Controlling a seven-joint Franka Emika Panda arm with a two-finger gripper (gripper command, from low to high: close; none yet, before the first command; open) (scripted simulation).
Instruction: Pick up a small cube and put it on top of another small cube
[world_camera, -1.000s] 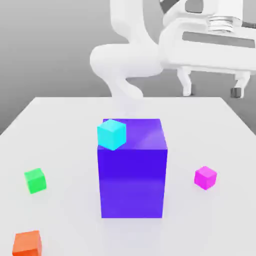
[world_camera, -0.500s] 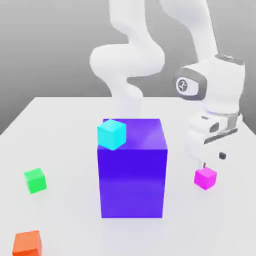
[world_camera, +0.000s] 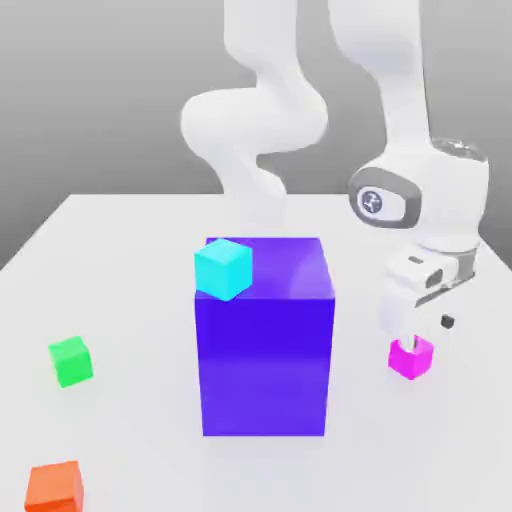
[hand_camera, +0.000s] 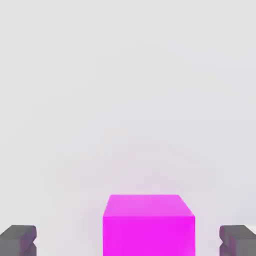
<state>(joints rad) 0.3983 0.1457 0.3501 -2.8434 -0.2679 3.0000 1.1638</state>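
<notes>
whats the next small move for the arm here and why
Probably close the jaws on the magenta cube. In the hand view the cube sits between the two open fingertips with a gap on each side, and the gripper is down at the cube on the table.

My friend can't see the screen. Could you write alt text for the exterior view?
A white robot arm lowers its open gripper over a small magenta cube on a white table. At centre stands a big blue-purple block with a cyan cube; a green cube and an orange cube sit toward the view's left.

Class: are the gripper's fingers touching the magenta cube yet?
Apart. The hand view shows the fingers wide of the magenta cube, with bare table between cube and each one.
</notes>
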